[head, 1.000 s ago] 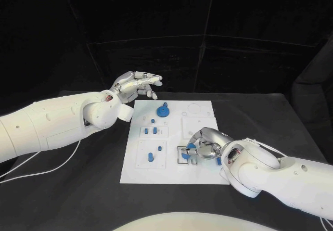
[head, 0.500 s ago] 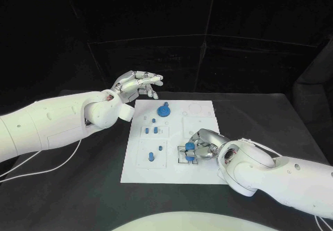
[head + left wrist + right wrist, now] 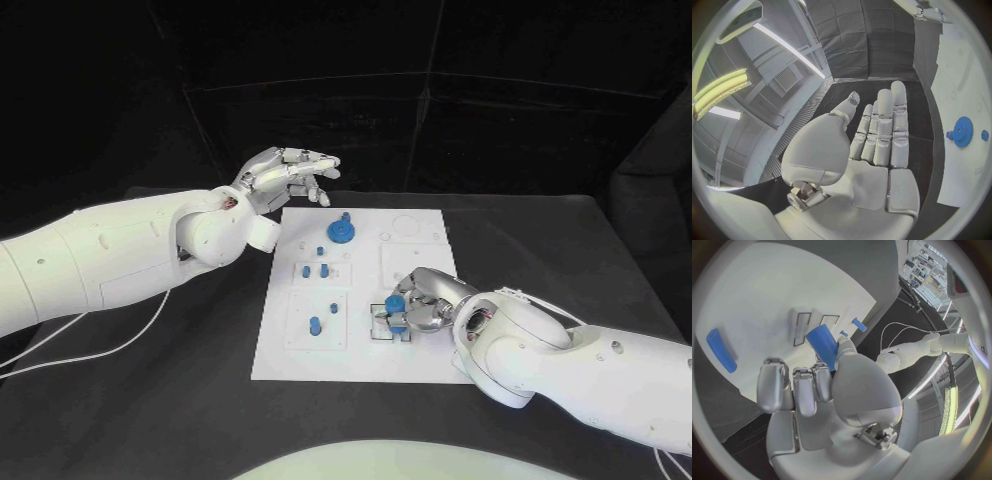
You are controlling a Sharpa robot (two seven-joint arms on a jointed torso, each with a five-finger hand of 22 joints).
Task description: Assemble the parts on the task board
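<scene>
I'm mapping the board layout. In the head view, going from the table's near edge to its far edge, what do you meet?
Right hand holding a blue part → blue gear on the task board → left hand.

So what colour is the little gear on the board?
Blue; the gear shows best in the left wrist view.

The board (image 3: 361, 290) lies in the middle of the surface (image 3: 173, 400). A gear (image 3: 339, 231) sits at its far end, small pegs (image 3: 313, 324) nearer. The right hand (image 3: 415, 305) rests over the board's near right part, holding a peg (image 3: 823, 344); the left hand (image 3: 286, 172) hangs beyond the far left corner.
</scene>
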